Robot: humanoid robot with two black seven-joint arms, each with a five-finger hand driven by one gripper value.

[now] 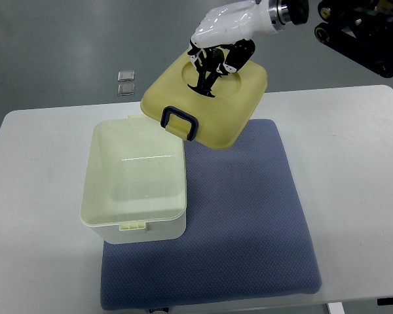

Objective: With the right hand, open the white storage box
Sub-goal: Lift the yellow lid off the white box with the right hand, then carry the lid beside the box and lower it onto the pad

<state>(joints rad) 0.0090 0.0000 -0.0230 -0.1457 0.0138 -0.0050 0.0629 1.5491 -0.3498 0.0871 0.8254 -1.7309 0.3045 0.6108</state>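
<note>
On a white table [354,144] covered by a blue mat [249,222], the white storage box [136,183] stands open at near left. The right hand [216,55] holds the detached lid [206,98], tilted, above the mat's far edge. The finger hold appears shallow, so the lid may slip and drop onto the box rim.

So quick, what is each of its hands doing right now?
Right hand: closed on the lid, holding it up off the open box.
Left hand: not in view.
</note>
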